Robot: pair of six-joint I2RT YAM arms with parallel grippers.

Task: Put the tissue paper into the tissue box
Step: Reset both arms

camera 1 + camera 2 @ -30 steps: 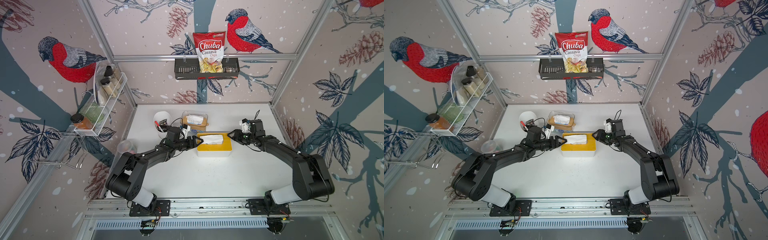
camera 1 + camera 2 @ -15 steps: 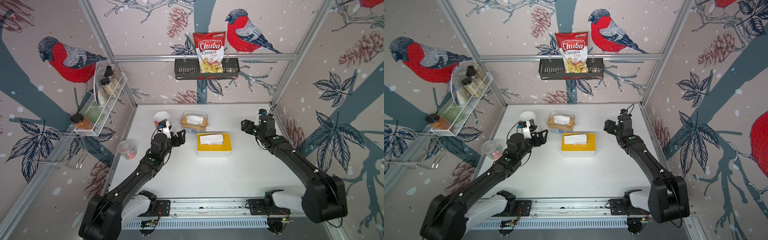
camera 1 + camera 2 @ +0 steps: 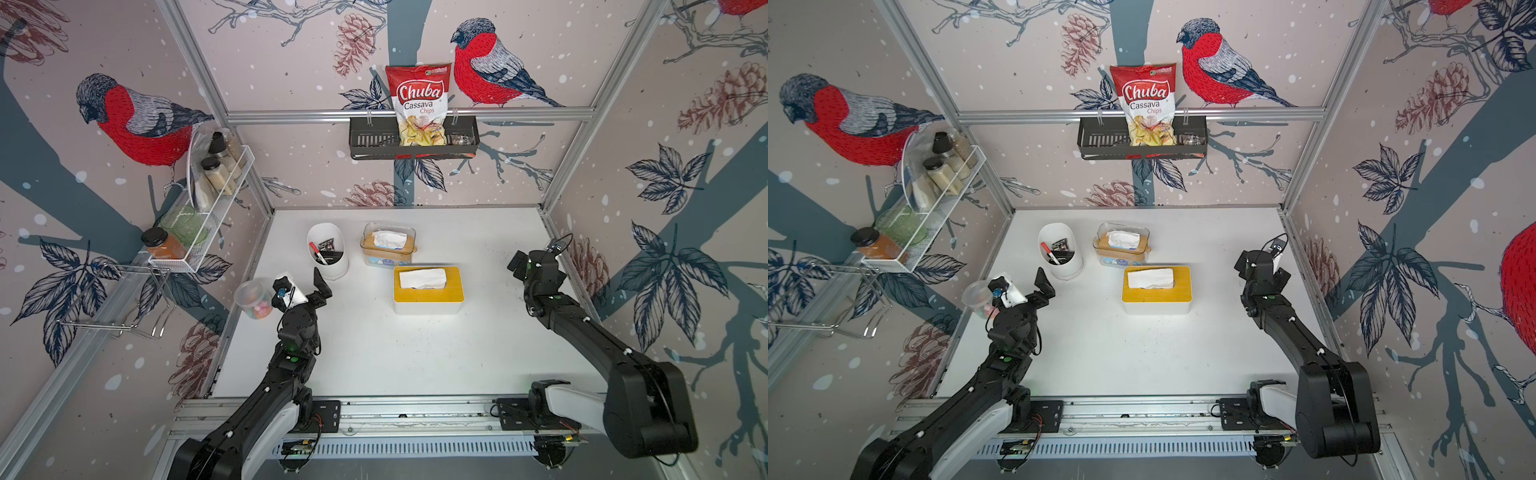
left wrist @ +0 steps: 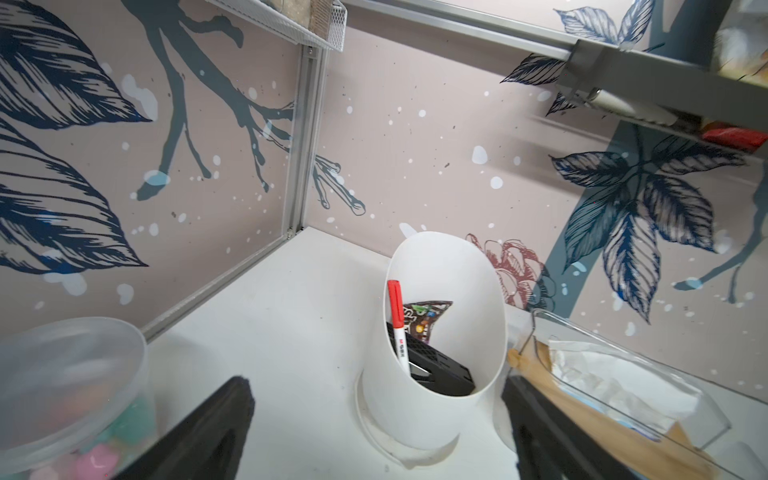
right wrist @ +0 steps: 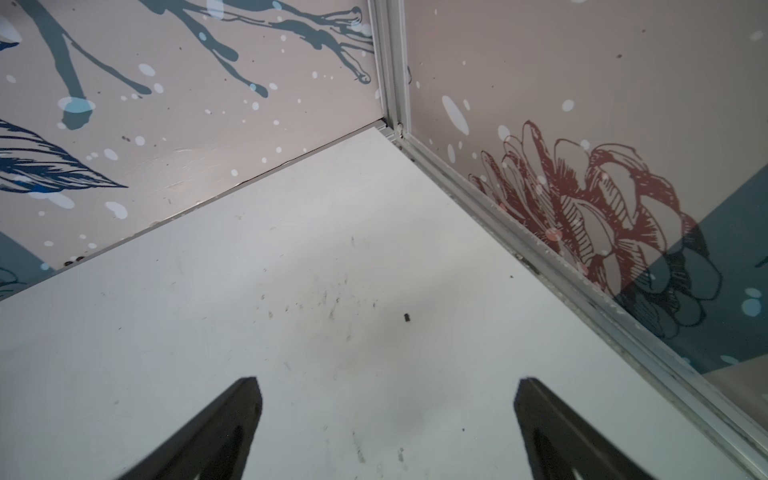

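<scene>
Tissue lies in the slot of the yellow-lidded box at mid-table, apparently seated, its white top showing in the opening. The left gripper stands wide and empty just short of the cup, and the right gripper is wide and empty over bare table near a corner, both well apart from the box. Step judged to be clearing off and confirming placement: raise each arm away without brushing the cup or the jar beside the left one, and if the tissue sits proud, press its middle down while the other arm steadies the box.
</scene>
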